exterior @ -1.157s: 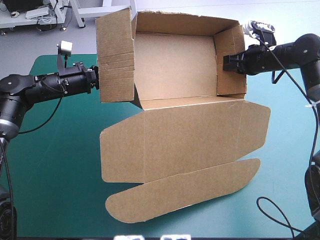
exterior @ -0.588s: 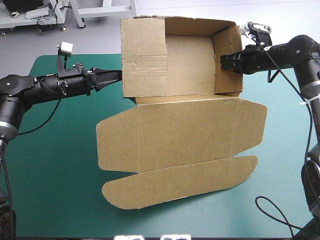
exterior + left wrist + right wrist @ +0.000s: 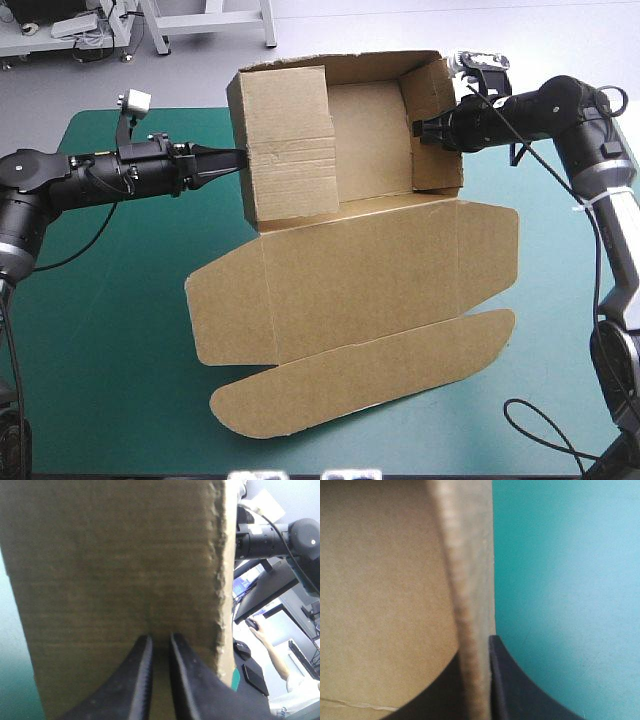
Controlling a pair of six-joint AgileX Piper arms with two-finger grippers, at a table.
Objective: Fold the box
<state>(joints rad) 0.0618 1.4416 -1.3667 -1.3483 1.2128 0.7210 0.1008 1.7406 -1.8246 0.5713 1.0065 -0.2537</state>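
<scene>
The brown box (image 3: 360, 270) lies mid-table with its lid panel and rounded tongue (image 3: 370, 375) flat toward the near edge. Its far half stands as a tray. The left side flap (image 3: 290, 145) stands roughly upright, tilted slightly in, at the tray's left end. My left gripper (image 3: 240, 155) has its fingers together, tips pressed against that flap's outer face (image 3: 115, 570); in the left wrist view the left gripper (image 3: 157, 636) shows only a thin slit. My right gripper (image 3: 418, 130) pinches the upright right wall (image 3: 437, 130). In the right wrist view the wall's edge (image 3: 465, 580) runs between the right gripper (image 3: 474, 645) fingers.
The tray's far wall (image 3: 340, 62) reaches past the table's far edge. Teal-green cover (image 3: 110, 300) shows on both sides of the lid and along the near edge.
The left flap swung from standing outward to roughly upright, tilted slightly in, as my left gripper pushed rightward. The right gripper moved left with the wall, and the whole box turned slightly.
</scene>
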